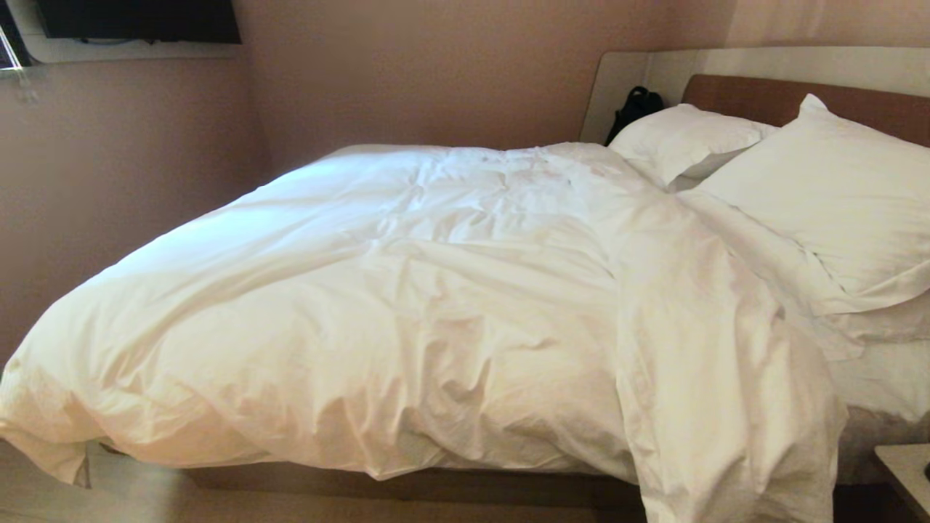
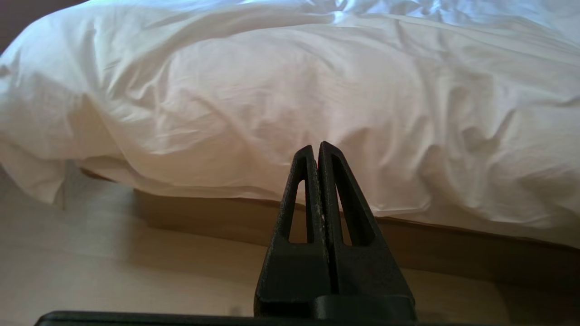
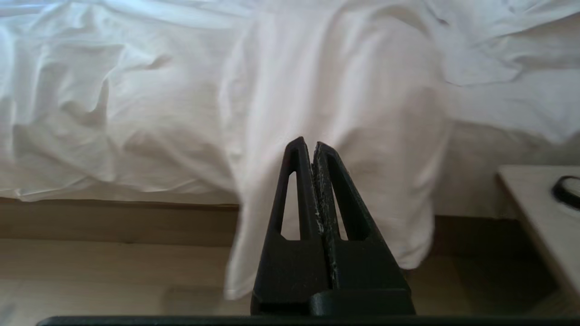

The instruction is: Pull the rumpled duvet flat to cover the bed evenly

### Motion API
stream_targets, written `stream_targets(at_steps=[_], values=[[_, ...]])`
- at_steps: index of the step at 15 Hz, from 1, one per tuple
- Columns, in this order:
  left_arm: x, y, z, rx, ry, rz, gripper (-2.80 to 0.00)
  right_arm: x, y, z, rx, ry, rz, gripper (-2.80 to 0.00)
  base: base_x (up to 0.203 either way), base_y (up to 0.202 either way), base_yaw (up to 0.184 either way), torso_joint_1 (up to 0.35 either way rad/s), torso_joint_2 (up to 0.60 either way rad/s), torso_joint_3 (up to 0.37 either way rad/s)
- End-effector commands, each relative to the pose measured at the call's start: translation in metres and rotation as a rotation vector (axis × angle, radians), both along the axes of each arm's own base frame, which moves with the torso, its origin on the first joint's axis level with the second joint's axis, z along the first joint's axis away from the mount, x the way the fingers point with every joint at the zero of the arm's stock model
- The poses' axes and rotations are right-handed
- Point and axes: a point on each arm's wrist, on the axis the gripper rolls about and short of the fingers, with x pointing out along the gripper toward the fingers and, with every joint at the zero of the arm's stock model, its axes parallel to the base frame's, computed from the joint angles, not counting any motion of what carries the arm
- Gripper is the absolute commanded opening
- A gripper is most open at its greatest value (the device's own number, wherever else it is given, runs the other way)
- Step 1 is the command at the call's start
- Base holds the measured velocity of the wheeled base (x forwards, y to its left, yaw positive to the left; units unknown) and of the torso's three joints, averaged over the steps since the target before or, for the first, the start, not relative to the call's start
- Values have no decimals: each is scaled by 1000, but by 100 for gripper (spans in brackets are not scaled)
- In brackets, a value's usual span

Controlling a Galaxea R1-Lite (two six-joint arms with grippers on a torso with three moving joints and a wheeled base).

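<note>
The puffy white duvet (image 1: 407, 305) lies rumpled over the bed (image 1: 407, 483), whose dark brown base shows along the near side. One corner of the duvet (image 3: 335, 149) is folded back and hangs over the near edge toward the floor. Bare sheet (image 1: 883, 374) shows by the two pillows (image 1: 821, 189). My left gripper (image 2: 316, 147) is shut and empty, low in front of the duvet's hanging edge (image 2: 226, 136), apart from it. In front of the drooping corner, my right gripper (image 3: 307, 144) is shut and empty too. Neither arm shows in the head view.
A brown headboard (image 1: 763, 98) stands at the far right, with a black bag (image 1: 636, 105) beside the far pillow. A pale bedside table (image 3: 539, 213) sits at the near right with a dark object (image 3: 566, 192) on it. Light wooden floor (image 2: 113, 262) runs along the bed's near side.
</note>
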Motion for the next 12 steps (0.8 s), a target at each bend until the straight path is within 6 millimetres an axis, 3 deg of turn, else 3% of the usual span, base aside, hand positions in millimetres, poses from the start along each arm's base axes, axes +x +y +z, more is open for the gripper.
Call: stream_targets(at_steps=[1,12], values=[[0,0,0,-1,0,1,-280,0,0,0,0,1,1,-280,0,207,2,2,2,6],[0,0,0,-2,-2,1,-280,0,0,0,0,1,1,-280,0,197,0,4,3,3]])
